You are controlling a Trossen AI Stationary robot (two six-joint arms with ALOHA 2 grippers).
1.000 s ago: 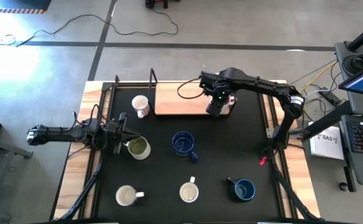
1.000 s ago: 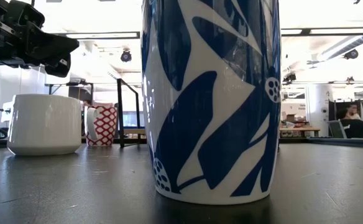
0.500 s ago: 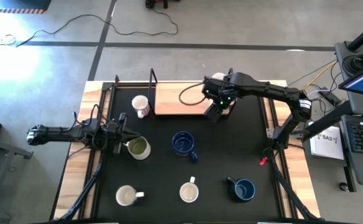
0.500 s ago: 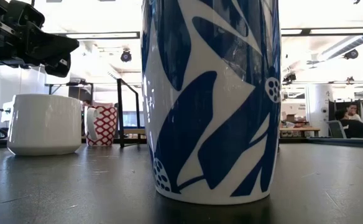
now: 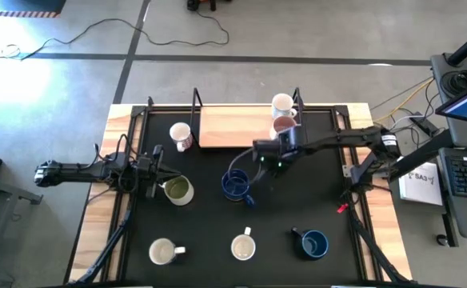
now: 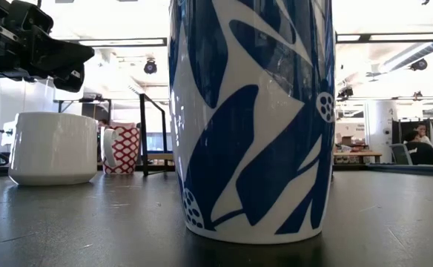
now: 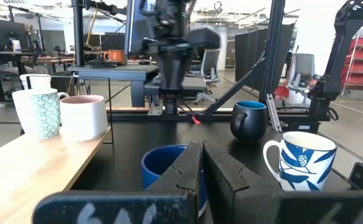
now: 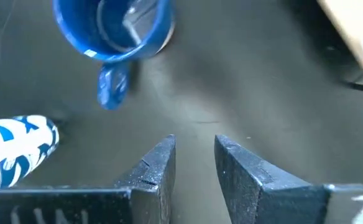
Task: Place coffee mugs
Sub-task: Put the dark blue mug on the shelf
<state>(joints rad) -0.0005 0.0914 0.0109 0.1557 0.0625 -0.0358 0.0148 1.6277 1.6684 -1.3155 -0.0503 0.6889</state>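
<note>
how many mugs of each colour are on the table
dark blue mugs: 2
olive-green mug: 1
pinkish mug: 1
white mug with red print: 1
white mug with blue leaves: 1
other white or cream mugs: 2
total: 8

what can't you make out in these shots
- Low view: the blue-patterned mug fills the middle, its rim cut off by the top edge, hiding the table behind it.
- High view: the right gripper fingers are too small to read.
- Left wrist view: the left gripper fingers hide part of the blue mug.
</note>
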